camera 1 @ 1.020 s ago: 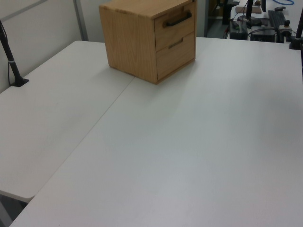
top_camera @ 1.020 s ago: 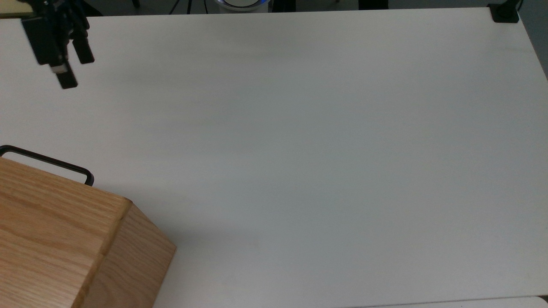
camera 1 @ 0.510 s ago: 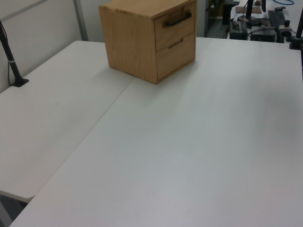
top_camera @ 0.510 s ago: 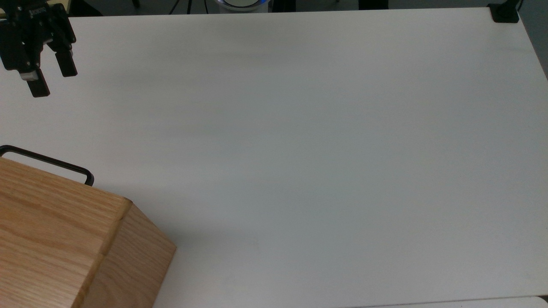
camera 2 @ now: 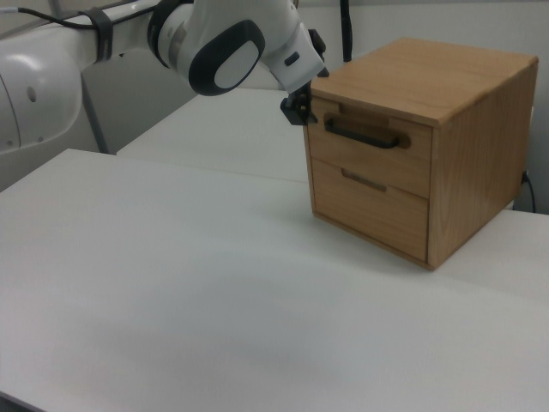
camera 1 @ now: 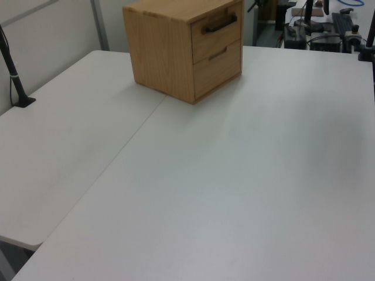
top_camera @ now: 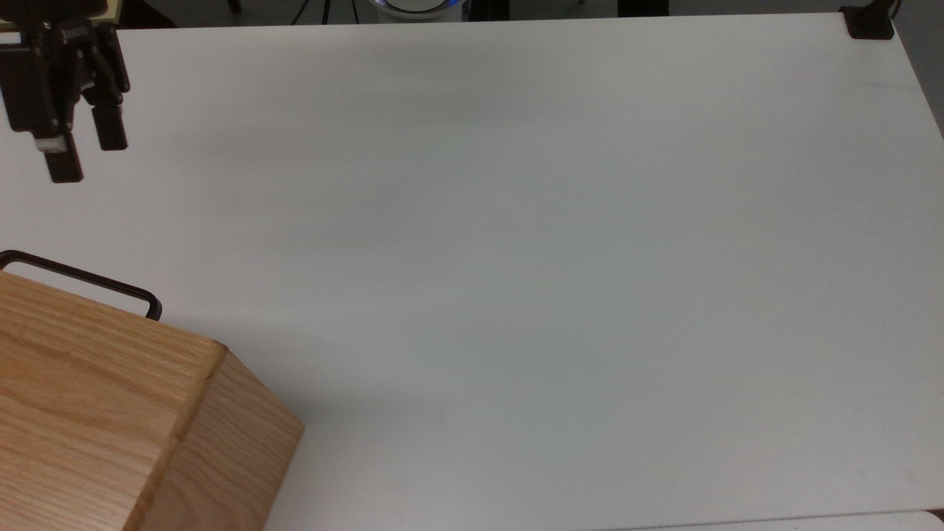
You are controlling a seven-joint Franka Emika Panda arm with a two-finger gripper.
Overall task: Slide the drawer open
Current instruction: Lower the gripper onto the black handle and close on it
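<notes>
The oak cabinet (camera 2: pixel 446 81) stands on the white table (top_camera: pixel 516 258), and its upper drawer (camera 2: pixel 377 159) sits flush and closed. The drawer's black bar handle (camera 2: pixel 364 136) sticks out of the front, and the handle (top_camera: pixel 81 280) also shows past the cabinet top (top_camera: pixel 88 398) in the top view. In the left view the drawer (camera 1: pixel 215 34) faces right. My gripper (top_camera: pixel 87 153) hangs open and empty above the table, apart from the handle. In the right view the gripper (camera 2: pixel 298 110) is just left of the cabinet's front corner, at the handle's height.
A lower drawer (camera 2: pixel 369 210) with a cut-out finger slot sits under the upper one. A black clamp (top_camera: pixel 870 22) is fixed at the table's corner, and a black post (camera 1: pixel 14 73) stands at the left view's left. A seam (camera 1: pixel 126 149) joins two tabletops.
My gripper shifted toward the top view's left, turned a little, then came slightly down the picture toward the handle. The drawer stayed closed.
</notes>
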